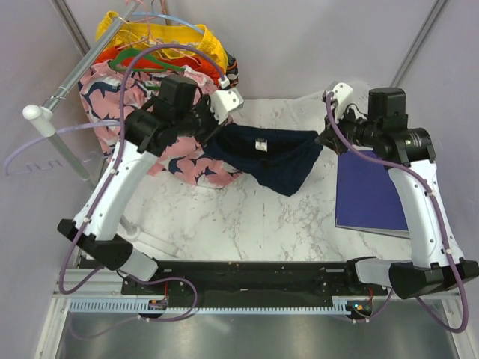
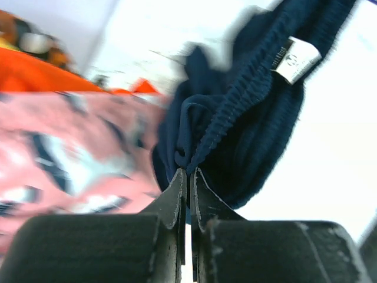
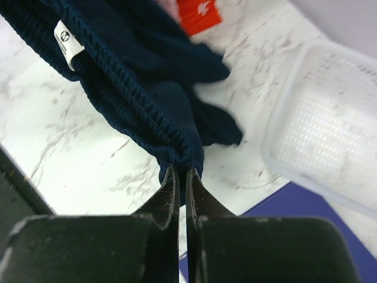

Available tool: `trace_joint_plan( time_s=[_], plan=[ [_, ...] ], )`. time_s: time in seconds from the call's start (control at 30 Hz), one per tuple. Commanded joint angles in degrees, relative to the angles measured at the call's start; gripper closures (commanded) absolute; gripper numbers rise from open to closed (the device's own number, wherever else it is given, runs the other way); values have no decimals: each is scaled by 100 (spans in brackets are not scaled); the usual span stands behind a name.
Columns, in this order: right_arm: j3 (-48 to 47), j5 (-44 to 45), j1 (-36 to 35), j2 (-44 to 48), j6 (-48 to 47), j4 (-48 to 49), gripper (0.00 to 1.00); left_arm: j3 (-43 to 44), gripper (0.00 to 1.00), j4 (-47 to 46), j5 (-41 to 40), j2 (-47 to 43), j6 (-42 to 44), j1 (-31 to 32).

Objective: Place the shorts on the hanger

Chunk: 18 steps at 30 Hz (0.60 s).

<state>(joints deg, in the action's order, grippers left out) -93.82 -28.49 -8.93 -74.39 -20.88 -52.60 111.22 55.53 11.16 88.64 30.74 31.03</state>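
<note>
The dark navy shorts (image 1: 273,161) hang stretched by the waistband between my two grippers, above the marble table (image 1: 224,217). The white inside label (image 1: 261,146) faces up. My left gripper (image 1: 218,132) is shut on the waistband's left end, beside the pink shorts. My right gripper (image 1: 323,139) is shut on the right end. In the left wrist view the jaws (image 2: 188,172) pinch the gathered waistband (image 2: 235,112). In the right wrist view the jaws (image 3: 182,171) pinch the elastic edge (image 3: 135,76). I can make out a pale hanger.
Pink shark-print shorts (image 1: 187,161) and orange and yellow shorts (image 1: 165,41) hang on a rail (image 1: 78,71) at the back left, with green (image 1: 142,63) and light blue (image 1: 179,19) hangers. A dark blue board (image 1: 370,191) lies at the right. A translucent white tub (image 3: 330,124) stands by it.
</note>
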Motion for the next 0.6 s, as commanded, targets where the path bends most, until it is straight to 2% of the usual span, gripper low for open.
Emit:
trace_joint_plan(
  time_s=[0.0,0.07,0.13,0.23,0.37,0.47,0.57],
  plan=[
    [-23,-409,58,485,-943,-1672,100,-145,98,1635,385,-461,55,192],
    [205,-464,49,688,-900,-1736,100,-179,98,1951,457,-471,-85,228],
    [793,-403,49,803,-786,-1596,100,-582,98,1866,431,-470,-174,228],
    [1689,-193,-30,742,-488,-834,100,-1566,98,804,-130,-497,-375,228],
    [2656,352,-311,294,-241,755,100,-1981,98,-111,-746,126,-770,220],
    [3043,520,-329,-144,-354,1146,100,-2523,98,-682,-747,417,-842,211],
    [3473,503,-338,-68,-608,1112,100,-3331,98,-1166,-511,303,-763,237]
  ],
)
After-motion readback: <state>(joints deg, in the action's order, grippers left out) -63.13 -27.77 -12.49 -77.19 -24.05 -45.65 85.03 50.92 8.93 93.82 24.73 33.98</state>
